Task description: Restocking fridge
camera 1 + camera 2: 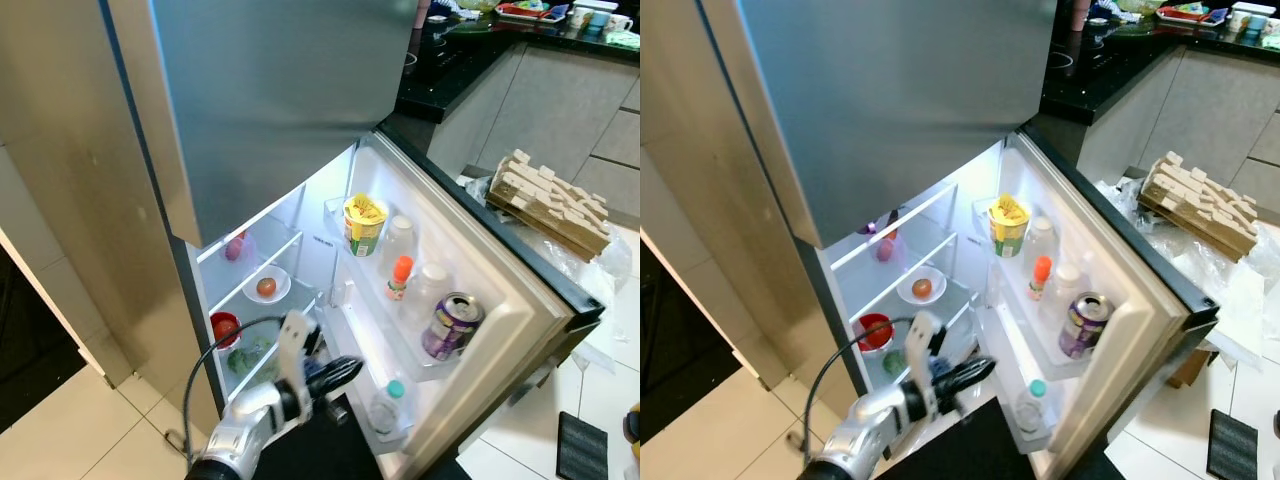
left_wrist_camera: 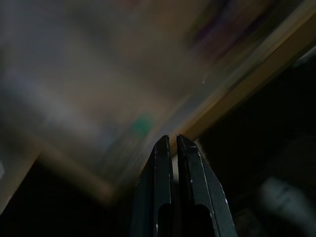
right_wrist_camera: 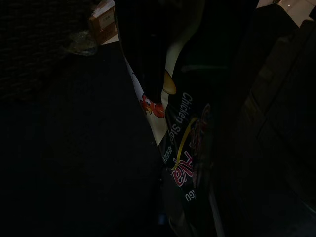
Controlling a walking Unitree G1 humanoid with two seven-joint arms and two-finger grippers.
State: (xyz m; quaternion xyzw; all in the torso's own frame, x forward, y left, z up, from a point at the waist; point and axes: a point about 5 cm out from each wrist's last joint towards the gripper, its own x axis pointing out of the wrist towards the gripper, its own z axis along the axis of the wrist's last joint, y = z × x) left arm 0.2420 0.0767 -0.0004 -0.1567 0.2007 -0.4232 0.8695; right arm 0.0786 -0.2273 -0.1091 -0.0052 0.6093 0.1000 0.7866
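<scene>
The fridge's lower compartment stands open, its door swung out to the right. The door racks hold a yellow noodle cup, an orange-capped bottle, a purple can and a teal-capped bottle. Inside, a white bowl with an orange fruit, a red bowl and greens sit on the shelves. My left gripper is shut and empty, low in front of the bottom shelf and pointing toward the door rack. The dark right wrist view shows a black chicken stock packet printed "Chicken", very close.
The closed steel upper door overhangs the opening. A pale wooden block stack lies on plastic beyond the door. A black kitchen counter runs at the back right. A black mat lies on the tiled floor.
</scene>
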